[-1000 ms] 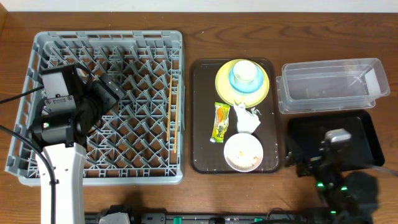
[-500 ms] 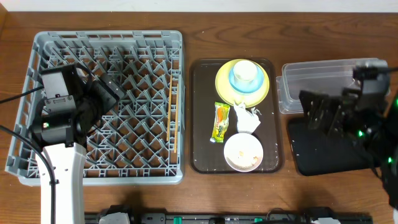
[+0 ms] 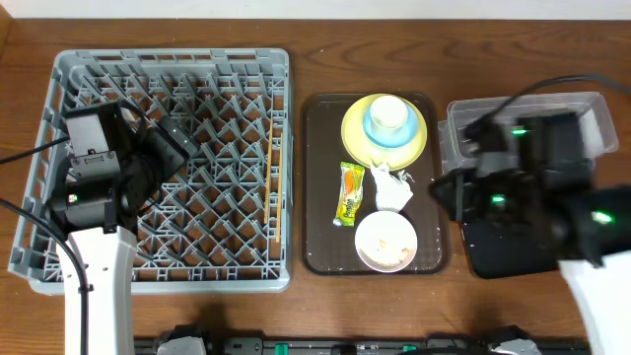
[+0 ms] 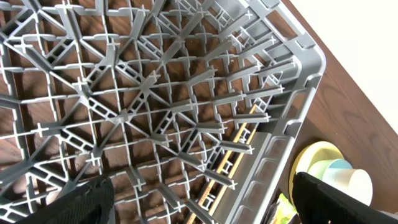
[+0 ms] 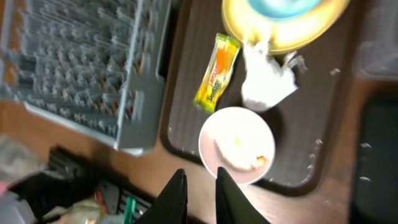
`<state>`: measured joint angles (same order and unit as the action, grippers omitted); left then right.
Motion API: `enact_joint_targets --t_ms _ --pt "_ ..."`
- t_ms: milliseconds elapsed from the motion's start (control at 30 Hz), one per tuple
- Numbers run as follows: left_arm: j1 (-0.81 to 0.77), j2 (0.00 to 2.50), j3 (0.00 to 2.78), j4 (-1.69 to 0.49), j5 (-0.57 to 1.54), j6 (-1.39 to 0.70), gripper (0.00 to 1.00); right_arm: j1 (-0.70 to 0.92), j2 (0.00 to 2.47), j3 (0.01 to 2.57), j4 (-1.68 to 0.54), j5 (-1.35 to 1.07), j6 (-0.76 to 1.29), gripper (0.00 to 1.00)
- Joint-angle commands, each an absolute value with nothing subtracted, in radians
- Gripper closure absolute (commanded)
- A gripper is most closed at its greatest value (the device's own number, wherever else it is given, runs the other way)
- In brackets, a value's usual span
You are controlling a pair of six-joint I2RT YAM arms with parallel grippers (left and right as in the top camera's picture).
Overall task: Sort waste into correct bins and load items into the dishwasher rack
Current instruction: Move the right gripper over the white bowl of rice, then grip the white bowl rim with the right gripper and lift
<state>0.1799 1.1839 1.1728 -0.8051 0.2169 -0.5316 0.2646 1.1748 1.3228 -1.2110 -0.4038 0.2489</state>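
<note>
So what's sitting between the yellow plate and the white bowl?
A crumpled white tissue lies between the yellow plate and the white bowl, as the overhead and right wrist views both show.

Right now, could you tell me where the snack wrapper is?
Overhead, the snack wrapper lies on the brown tray, left of the tissue, between the yellow plate and white bowl.

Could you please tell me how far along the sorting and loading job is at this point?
Done: only the chopsticks lie in the rack. In hand: nothing; the right gripper hovers empty near the white bowl. Left: yellow plate, blue bowl, cup, wrapper, tissue and food scraps, all on the brown tray.
</note>
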Motion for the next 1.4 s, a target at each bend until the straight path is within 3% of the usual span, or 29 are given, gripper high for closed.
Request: enact_joint_targets --t_ms 0,300,467,1033,1233,1367 --pt "0.184 1.188 1.186 -0.807 0.224 -0.537 0.07 0.344 1.194 1.234 -1.143 -0.389 0.313 0.82" --pt "0.184 1.188 1.186 -0.807 0.224 -0.537 0.07 0.625 1.322 1.047 -0.949 -0.131 0.449 0.68" --pt "0.184 1.188 1.186 -0.807 0.224 -0.537 0.07 0.713 1.423 1.043 -0.936 0.001 0.499 0.69" --pt "0.184 1.188 1.186 -0.807 0.224 -0.537 0.07 0.846 1.688 1.043 -0.876 -0.01 0.546 0.7" --pt "0.184 1.188 1.186 -0.807 0.224 -0.537 0.07 0.85 1.691 1.043 -0.877 -0.008 0.546 0.96" --pt "0.184 1.188 1.186 -0.807 0.224 -0.537 0.07 0.84 1.691 1.045 -0.891 -0.008 0.546 0.99"
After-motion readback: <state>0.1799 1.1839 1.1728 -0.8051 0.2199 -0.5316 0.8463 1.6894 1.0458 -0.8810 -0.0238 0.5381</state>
